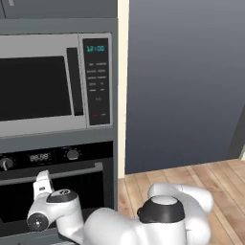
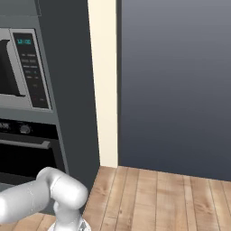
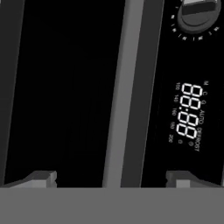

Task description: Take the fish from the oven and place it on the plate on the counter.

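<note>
Left base view: the oven (image 1: 57,191) sits in a dark cabinet column below a silver microwave (image 1: 48,83) with a keypad and a lit clock. The oven door is closed; its steel bar handle (image 1: 72,172) runs across the top of the dark glass, with a knob (image 1: 72,154), a small display (image 1: 40,157) and a second knob (image 1: 5,163) on the panel above. The white arm (image 1: 119,220) reaches from lower right toward the door, and its wrist sits just in front of the glass under the handle. The fingers are hidden behind the wrist here. To the right stand a cream strip of wall, a large dark grey panel (image 1: 186,81) and wood floor (image 1: 191,182).

Right base view: same column seen from the other side. It shows the cabinet's dark side wall, the right end of the oven handle (image 2: 27,143), one knob (image 2: 25,129) and the microwave keypad (image 2: 31,67). An arm link (image 2: 40,196) crosses low left.

Hand view: rolled sideways, so the handle (image 3: 124,92) runs top to bottom. The gripper (image 3: 111,178) is released, its two fingertips (image 3: 41,178) standing wide apart either side of the handle and holding nothing. The display (image 3: 188,116) reads 88:88, with a knob (image 3: 197,15) at the top.

The fish cannot be seen with the door closed.
</note>
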You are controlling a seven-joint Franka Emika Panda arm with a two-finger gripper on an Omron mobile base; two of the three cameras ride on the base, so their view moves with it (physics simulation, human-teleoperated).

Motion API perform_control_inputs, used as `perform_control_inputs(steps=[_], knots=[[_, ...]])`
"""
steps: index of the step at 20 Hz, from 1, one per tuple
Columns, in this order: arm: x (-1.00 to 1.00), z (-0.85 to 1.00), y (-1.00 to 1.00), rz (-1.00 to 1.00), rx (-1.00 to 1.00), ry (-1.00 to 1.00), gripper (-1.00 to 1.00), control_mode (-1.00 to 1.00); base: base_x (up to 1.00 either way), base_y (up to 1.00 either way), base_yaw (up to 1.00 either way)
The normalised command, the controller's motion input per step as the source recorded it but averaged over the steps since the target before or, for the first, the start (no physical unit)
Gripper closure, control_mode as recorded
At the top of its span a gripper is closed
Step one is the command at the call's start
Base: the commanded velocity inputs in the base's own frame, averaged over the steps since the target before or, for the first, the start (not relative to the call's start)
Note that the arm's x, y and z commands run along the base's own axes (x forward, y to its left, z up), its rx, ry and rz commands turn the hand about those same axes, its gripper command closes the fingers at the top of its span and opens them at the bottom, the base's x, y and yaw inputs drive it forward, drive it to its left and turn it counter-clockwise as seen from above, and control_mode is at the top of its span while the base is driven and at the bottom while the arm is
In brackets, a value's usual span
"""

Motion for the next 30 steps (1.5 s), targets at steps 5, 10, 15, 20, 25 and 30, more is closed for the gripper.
perform_control_inputs(steps=[5,10,15,20,25,30], knots=[[0.15,0.06,0.29,0.06,-0.01,-0.04,-1.00,-1.00,0.00,0.00,0.00],[0.25,0.08,0.01,0.09,0.00,-0.03,-1.00,-1.00,0.00,0.00,0.00],[0.15,0.01,0.00,0.07,0.00,0.00,-1.00,-1.00,0.00,0.00,0.00],[0.29,0.00,0.00,0.07,0.00,0.00,-1.00,-1.00,0.00,0.00,0.00],[0.10,-0.04,0.00,0.04,0.00,0.00,-1.00,-1.00,0.00,0.00,0.00],[0.17,-0.44,0.00,0.01,0.00,0.02,-1.00,-1.00,0.00,0.00,0.00]])
